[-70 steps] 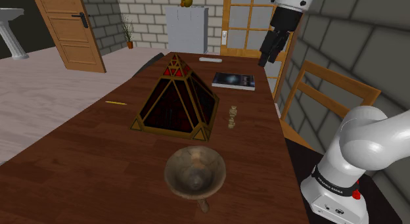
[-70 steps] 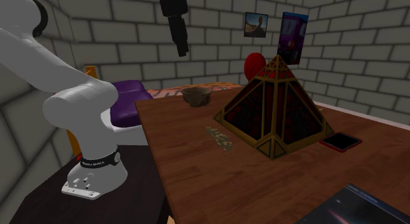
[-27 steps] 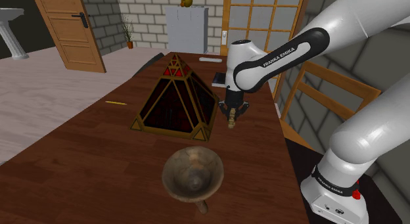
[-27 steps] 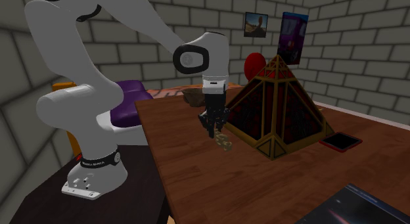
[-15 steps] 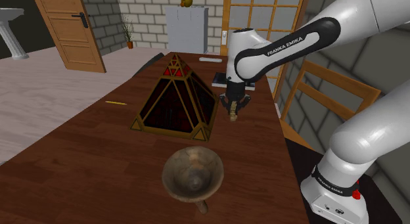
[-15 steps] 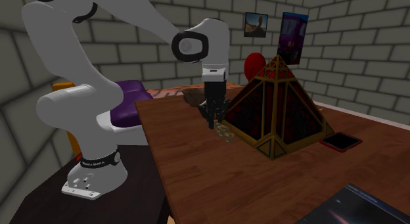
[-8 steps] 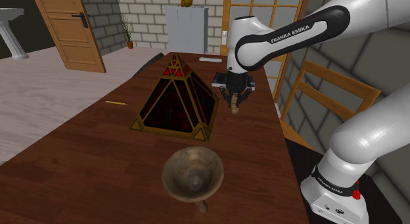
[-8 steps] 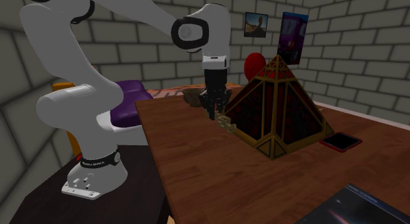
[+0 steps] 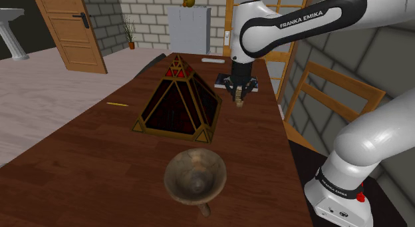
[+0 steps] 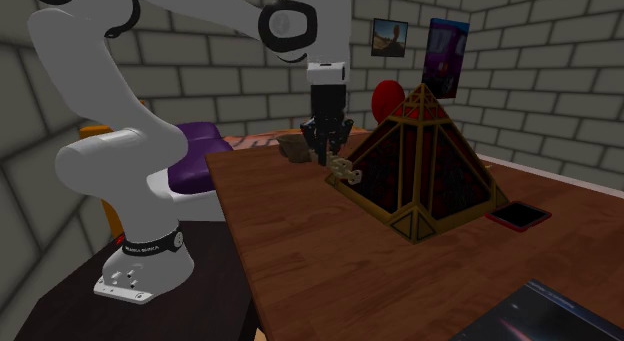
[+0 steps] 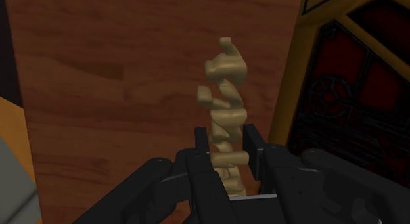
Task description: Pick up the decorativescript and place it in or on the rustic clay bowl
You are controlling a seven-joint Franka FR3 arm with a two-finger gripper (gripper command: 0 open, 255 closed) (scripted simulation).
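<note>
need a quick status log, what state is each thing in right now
gripper, shut on the ornament
ornament, held in the air above the table
bowl, upright on the table, empty
pyramid, upright on the table
book, closed, lying flat
door, open

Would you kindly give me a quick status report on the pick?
Jaws shut on tan script, held above table. Brown bowl empty. Pyramid stands beside route.
</note>
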